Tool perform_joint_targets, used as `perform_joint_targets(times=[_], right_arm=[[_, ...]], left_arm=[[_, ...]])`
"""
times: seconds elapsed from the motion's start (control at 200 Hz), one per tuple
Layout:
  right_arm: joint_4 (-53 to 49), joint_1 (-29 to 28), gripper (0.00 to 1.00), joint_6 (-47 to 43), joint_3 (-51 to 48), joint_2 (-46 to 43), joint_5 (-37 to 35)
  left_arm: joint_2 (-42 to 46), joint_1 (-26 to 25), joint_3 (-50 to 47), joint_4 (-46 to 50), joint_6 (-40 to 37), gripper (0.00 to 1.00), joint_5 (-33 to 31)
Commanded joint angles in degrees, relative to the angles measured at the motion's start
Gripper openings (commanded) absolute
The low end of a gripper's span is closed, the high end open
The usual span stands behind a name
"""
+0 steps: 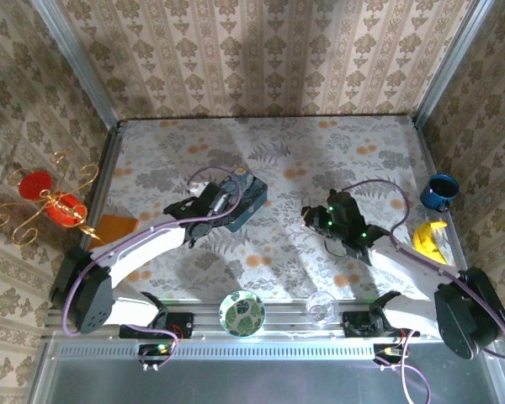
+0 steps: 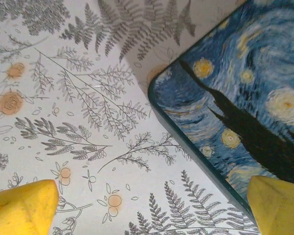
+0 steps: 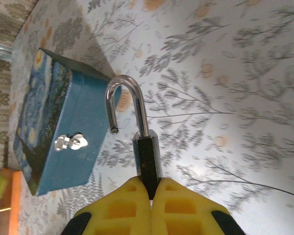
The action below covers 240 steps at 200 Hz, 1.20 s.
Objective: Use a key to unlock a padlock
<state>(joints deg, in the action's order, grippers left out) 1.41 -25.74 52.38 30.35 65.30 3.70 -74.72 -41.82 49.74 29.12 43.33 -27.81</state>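
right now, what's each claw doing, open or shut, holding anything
Left claw: open, holding nothing, at the corner of the blue rectangular starry-night tin.
Right claw: shut on the small dark-and-silver metal padlock, shackle open.

The top view hangs high over the near edge, looking down over the whole worktop [image 1: 320, 151] from afar. The left wrist view looks steeply down, very near the worktop, with the left tool [image 2: 150, 208] at its lower edge. The right wrist view looks low along the right tool [image 3: 151, 183] across the worktop. All three share the tin [image 1: 244, 198]
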Motion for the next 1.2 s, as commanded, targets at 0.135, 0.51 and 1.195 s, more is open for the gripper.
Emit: perform_joint_targets(times=[0.135,0.51,1.195], right_arm=[[-10.4,6.0,0.00,-8.0,-1.5,-8.0,6.9],[-9.7,8.4,0.00,-8.2,-2.7,-8.9,9.9],[-5.8,13.4,0.00,-8.2,-6.1,-7.3,15.5]], left_arm=[[6.9,4.0,-6.2,-8.2,10.4,1.00,12.1],[-3.0,9.3,-7.7,-26.9,8.5,0.99,23.0],[-28.6,15.2,14.9,-36.5,-3.3,0.95,37.9]])
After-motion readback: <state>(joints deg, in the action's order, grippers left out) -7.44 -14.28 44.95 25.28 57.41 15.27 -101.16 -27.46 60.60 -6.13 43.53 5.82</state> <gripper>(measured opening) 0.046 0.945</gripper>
